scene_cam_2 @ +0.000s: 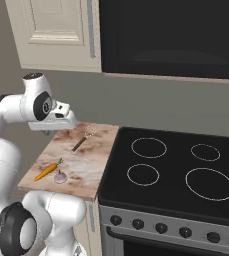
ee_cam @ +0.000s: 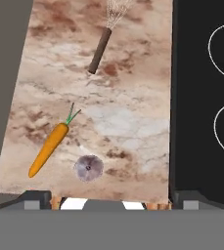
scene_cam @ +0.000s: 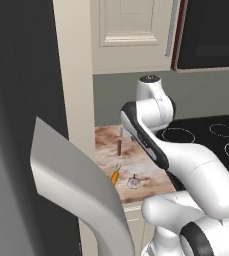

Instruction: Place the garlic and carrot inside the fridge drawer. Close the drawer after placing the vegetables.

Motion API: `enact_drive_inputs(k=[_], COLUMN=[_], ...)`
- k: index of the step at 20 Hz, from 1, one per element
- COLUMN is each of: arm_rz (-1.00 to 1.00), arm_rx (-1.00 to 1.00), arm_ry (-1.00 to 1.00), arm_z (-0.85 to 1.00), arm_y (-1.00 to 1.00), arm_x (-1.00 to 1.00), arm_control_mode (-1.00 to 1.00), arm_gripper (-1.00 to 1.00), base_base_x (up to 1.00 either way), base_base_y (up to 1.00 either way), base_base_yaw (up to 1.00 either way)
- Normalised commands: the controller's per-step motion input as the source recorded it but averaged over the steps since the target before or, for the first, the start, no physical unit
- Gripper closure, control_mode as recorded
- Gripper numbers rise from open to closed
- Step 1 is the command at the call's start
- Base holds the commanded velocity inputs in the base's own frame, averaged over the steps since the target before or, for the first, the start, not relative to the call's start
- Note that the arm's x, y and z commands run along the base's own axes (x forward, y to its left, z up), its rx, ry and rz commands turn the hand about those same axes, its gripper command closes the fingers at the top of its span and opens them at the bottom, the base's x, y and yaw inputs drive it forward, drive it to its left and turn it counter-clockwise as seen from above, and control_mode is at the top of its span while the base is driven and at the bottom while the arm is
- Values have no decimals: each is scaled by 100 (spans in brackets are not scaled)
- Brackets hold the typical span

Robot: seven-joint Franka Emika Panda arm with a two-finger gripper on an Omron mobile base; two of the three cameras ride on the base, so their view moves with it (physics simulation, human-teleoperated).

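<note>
Carrot [ee_cam: 48,149] lies diagonal, leafy top toward whisk [ee_cam: 103,41].

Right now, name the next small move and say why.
Probably lower the open gripper onto the garlic, the nearest of the two: it and the carrot lie apart on the counter, neither held, and the hand hangs above them.

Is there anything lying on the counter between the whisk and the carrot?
No. In the hand view, only bare marbled counter lies between the whisk and the carrot. The garlic sits beside the carrot, apart from it.
</note>
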Motion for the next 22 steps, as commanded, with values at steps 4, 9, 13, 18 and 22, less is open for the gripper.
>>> enact_drive_inputs(k=[4, 9, 13, 18, 22], arm_rz=[0, 0, 0, 0, 0], arm_rx=[-2, 5, 8, 1, 0], arm_ry=[16, 12, 15, 0, -6], arm_z=[-86, -92, -56, -67, -58], arm_y=[22, -6, -15, 1, 24], arm_x=[-31, -6, 2, 1, 2], arm_control_mode=[-100, -100, -100, -100, -100], arm_gripper=[-100, -100, -100, -100, -100], base_base_x=[0, 0, 0, 0, 0], base_base_y=[0, 0, 0, 0, 0], base_base_yaw=[0, 0, 0, 0, 0])
